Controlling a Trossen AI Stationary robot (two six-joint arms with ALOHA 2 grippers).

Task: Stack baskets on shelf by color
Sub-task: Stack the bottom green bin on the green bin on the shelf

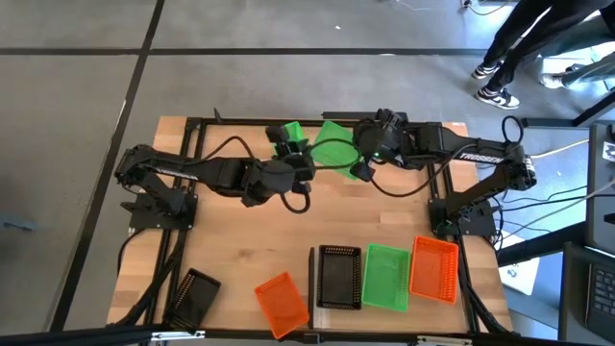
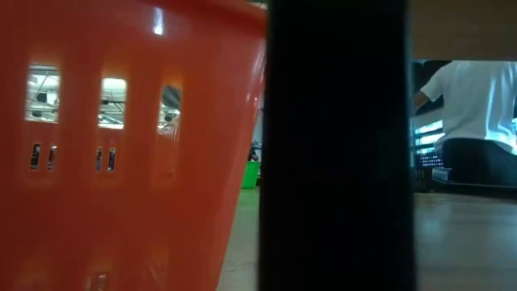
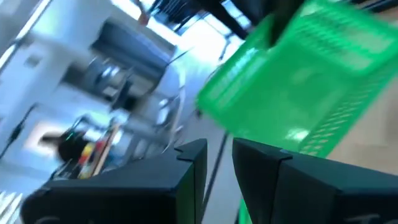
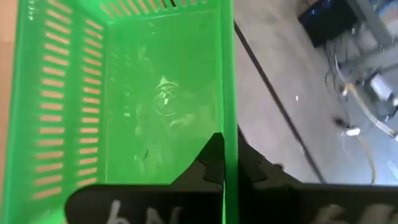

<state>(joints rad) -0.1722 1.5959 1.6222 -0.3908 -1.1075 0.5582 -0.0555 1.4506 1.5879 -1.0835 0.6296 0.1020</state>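
My right gripper (image 1: 368, 161) is shut on a bright green basket (image 1: 336, 144), held up over the far middle of the table. My left gripper (image 1: 288, 146) is raised just left of that basket, its fingers (image 3: 189, 158) a little apart with the room showing between them. A smaller green piece (image 1: 294, 129) shows below it. On the pale shelf (image 1: 332, 313) near the front edge stand a black basket (image 1: 338, 277), a green basket (image 1: 385, 279) and an orange basket (image 1: 433, 268). Another orange basket (image 1: 282, 302) and a black one (image 1: 193, 296) lie on the tabletop at front left. Whether my left gripper touches the small green piece I cannot tell. My right gripper pinches one side wall of the green basket at its rim (image 4: 227, 134), one finger inside the basket and one outside. The fingers come over the rim from the open side, slanting down. The basket is lifted clear of the table.
Black frame bars (image 1: 310, 279) border the shelf and the table. In the low view the near orange basket (image 2: 121, 145) and a dark post (image 2: 335, 145) block most of the table. People stand beyond the far right corner (image 1: 519, 48). Bare wood lies mid-table (image 1: 365, 216).
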